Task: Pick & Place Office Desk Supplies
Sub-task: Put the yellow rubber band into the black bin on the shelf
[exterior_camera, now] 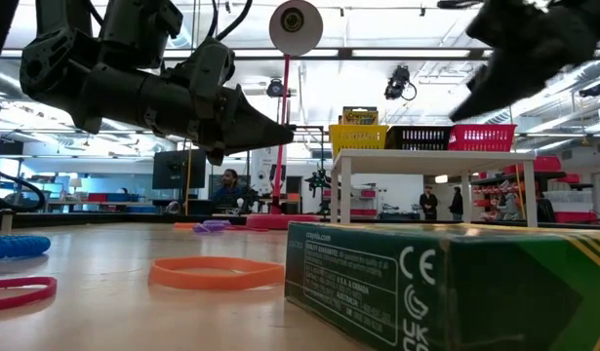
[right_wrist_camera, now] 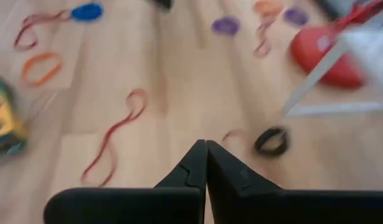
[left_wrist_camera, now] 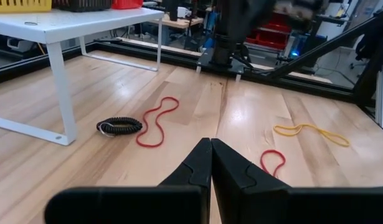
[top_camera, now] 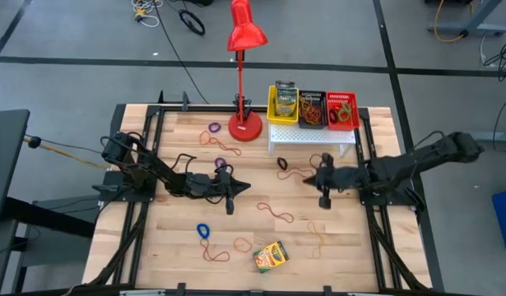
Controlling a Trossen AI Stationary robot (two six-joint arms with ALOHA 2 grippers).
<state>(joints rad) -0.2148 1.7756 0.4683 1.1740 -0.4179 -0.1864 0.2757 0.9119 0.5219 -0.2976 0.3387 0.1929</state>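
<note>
Above mid-table, both arms stretched inward, left gripper [top_camera: 246, 187] and right gripper [top_camera: 307, 179] fingers together, empty.

My high camera looks down at a slant on the whole table [top_camera: 178, 247]. My low camera sits right on the table top, very close to a crayon box [exterior_camera: 456, 288], looking across into the room. Both wrist cameras look forward, and both see the black coil band [left_wrist_camera: 119, 126].

Pale wood-plank table [top_camera: 178, 247], smooth; glossy red lamp [top_camera: 246, 33]; matt white stand [top_camera: 312, 136]; printed cardboard crayon box [top_camera: 271, 256]
</note>
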